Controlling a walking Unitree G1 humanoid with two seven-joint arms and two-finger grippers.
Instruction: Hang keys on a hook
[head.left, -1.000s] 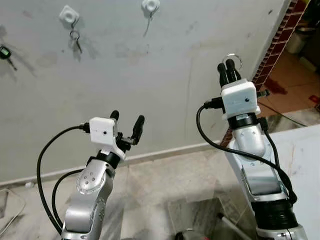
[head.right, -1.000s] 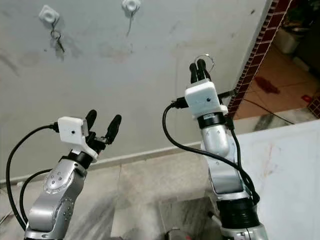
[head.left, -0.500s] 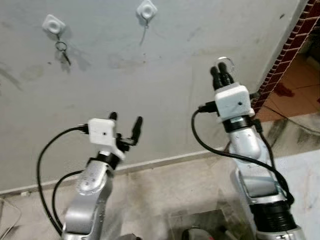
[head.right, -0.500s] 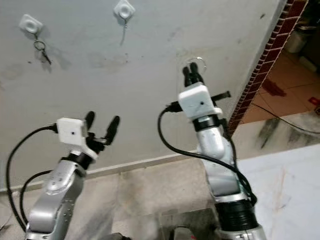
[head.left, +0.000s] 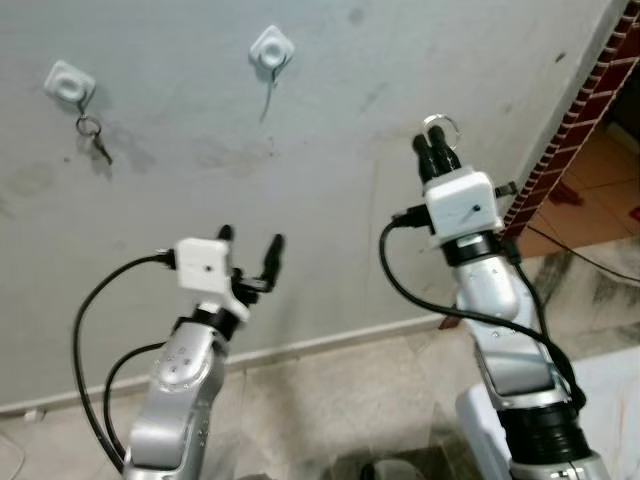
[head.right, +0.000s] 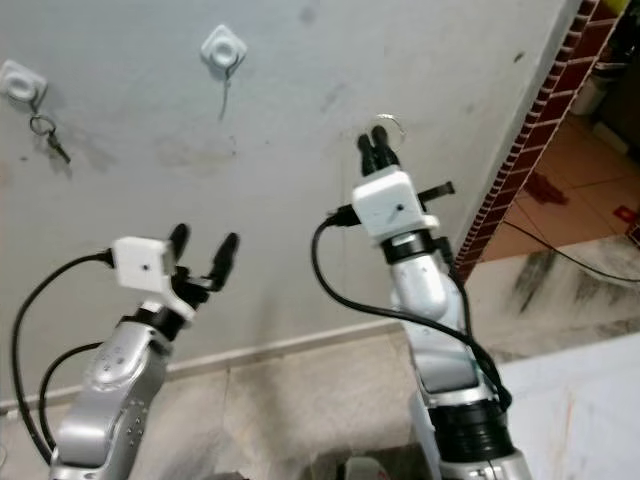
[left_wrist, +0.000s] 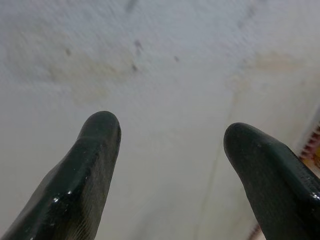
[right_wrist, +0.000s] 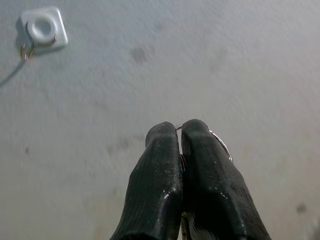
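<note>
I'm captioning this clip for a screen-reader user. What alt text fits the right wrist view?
The right gripper, its two black fingers shut on a thin metal key ring, points at a grey wall. A white wall hook sits off toward one corner, apart from the ring.

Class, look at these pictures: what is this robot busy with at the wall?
The right gripper, jaws shut, holds a thin silver key ring up toward the grey wall. Up the wall to its left is a white square hook; further left, another white hook already carries small keys. The left gripper waits open.
</note>
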